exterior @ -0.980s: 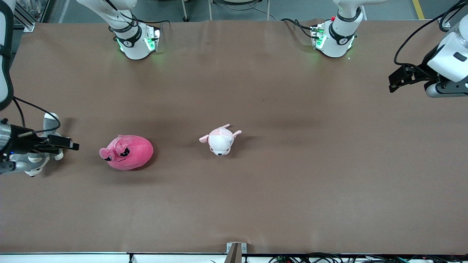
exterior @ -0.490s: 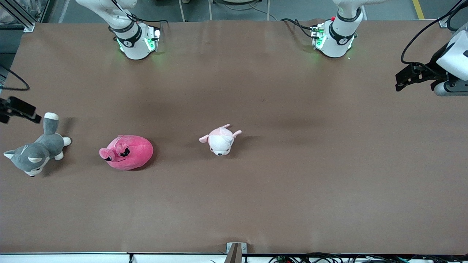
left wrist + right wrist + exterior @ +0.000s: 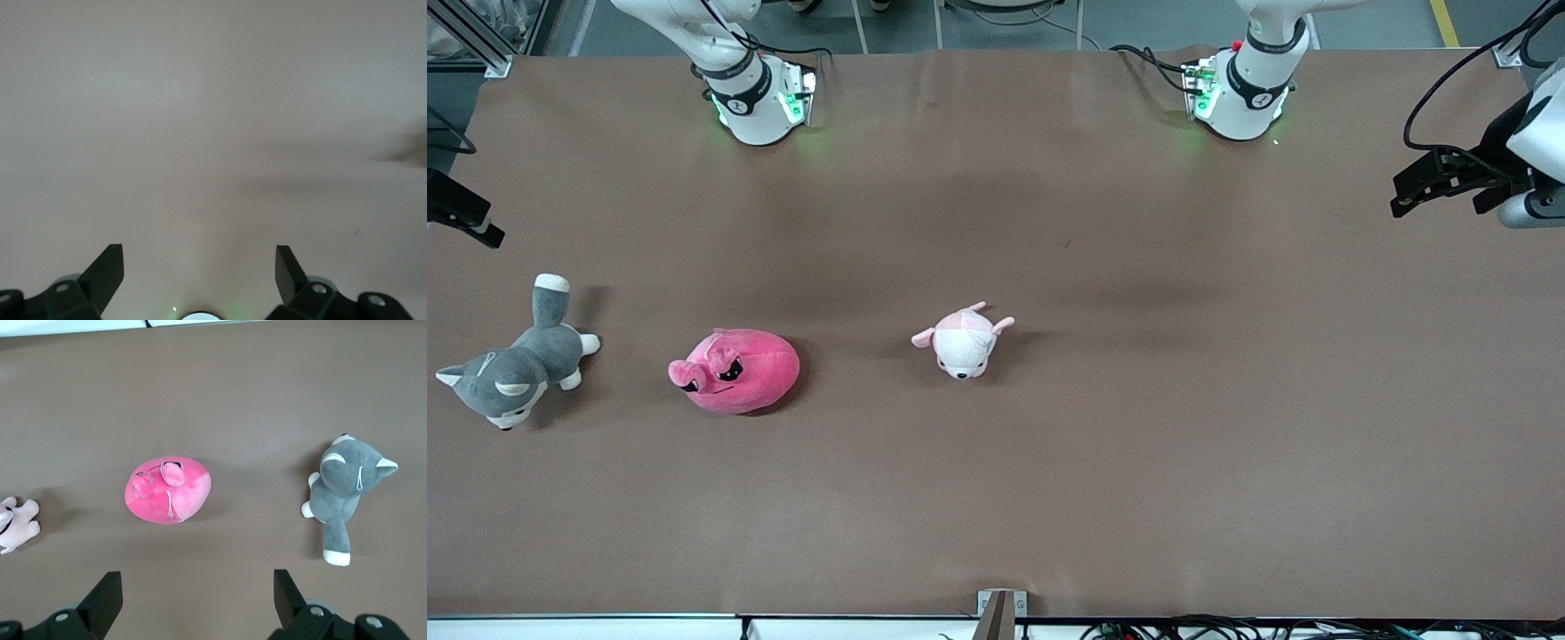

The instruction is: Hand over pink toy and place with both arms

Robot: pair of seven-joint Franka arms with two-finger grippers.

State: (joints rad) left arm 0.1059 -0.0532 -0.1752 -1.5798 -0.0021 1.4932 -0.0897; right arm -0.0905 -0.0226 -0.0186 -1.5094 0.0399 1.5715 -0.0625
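We find the pink toy (image 3: 735, 372) lying on the table (image 3: 1138, 462) between a grey cat (image 3: 511, 369) and a pale toy (image 3: 963, 340). Both grippers, left (image 3: 199, 267) and right (image 3: 197, 593), hang spread and empty at the table's ends. Risk: two pinkish toys invite a wrong pick.

Left tool (image 3: 200, 273) raised, fingers apart; right tool (image 3: 198, 597) raised, fingers apart.

3 plush toys on table (image 3: 1138, 444): 1 hot-pink pig (image 3: 735, 371), 1 pale pink pup (image 3: 963, 340), 1 grey cat (image 3: 514, 376). 2 robot arms.
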